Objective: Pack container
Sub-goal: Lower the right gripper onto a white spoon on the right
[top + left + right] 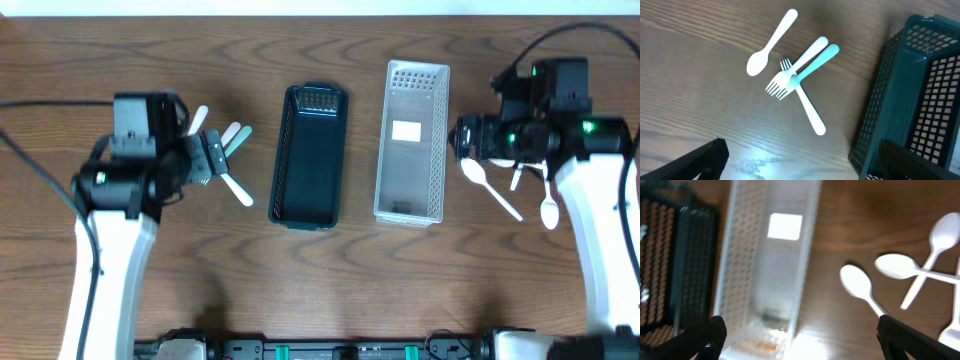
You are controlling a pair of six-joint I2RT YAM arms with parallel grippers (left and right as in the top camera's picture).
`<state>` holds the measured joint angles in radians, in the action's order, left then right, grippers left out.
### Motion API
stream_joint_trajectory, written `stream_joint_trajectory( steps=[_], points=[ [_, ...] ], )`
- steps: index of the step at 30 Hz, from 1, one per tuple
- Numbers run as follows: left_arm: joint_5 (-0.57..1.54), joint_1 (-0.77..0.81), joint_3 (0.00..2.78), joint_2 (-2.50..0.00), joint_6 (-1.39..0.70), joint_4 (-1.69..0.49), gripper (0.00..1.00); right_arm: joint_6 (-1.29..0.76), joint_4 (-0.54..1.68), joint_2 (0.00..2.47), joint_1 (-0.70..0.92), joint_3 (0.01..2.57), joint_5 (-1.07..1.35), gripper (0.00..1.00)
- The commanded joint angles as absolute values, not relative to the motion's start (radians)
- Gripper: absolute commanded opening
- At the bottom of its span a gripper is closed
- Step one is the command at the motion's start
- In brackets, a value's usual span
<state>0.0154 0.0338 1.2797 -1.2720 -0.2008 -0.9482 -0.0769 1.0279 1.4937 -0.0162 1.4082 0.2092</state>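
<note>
A dark teal basket (282, 150) and a clear white basket (384, 150) lie side by side mid-table, both empty. Left of them lie a white spoon (771, 44), a white fork (795, 67), a light blue utensil (817, 60) and another white fork (810, 112), the last three crossed. My left gripper (212, 157) hovers over this pile, open and empty (800, 167). Several white spoons (480, 180) lie right of the clear basket; they also show in the right wrist view (860, 285). My right gripper (464, 140) is open and empty (800, 340) beside the clear basket (805, 265).
The dark basket's wall (875, 110) stands close to the right of the left pile. It also shows at the left of the right wrist view (695, 265). A cable (40, 170) runs across the table's left side.
</note>
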Motion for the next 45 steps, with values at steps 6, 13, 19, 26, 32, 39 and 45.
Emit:
stream_joint_trajectory(
  steps=[6, 13, 19, 26, 32, 39, 45],
  points=[
    [-0.001, 0.029, 1.313, -1.315, -0.176, -0.992, 0.98, -0.116, 1.048, 1.717, -0.152, 1.489, 0.133, 0.95],
    [-0.001, 0.029, 1.313, -1.315, -0.176, -0.996, 0.98, 0.193, 1.052, 1.853, -0.163, 1.489, 0.057, 0.97],
    [-0.001, 0.029, 1.313, -1.315, -0.176, -0.995, 0.98, 0.282, 1.060, 1.926, -0.163, 1.488, 0.056, 0.73],
    [-0.001, 0.029, 1.313, -1.315, -0.176, -0.995, 0.98, 0.316, 1.093, 2.033, -0.162, 1.488, 0.018, 0.60],
    [-0.001, 0.029, 1.313, -1.315, -0.176, -0.995, 0.98, 0.315, 1.132, 2.118, -0.162, 1.488, 0.003, 0.48],
    [-0.001, 0.029, 1.313, -1.315, -0.176, -0.995, 0.98, 0.307, 1.134, 2.157, -0.142, 1.486, -0.001, 0.43],
    [-0.001, 0.029, 1.313, -1.315, -0.176, -0.995, 0.98, 0.262, 1.134, 2.159, -0.120, 1.482, -0.083, 0.33]
  ],
)
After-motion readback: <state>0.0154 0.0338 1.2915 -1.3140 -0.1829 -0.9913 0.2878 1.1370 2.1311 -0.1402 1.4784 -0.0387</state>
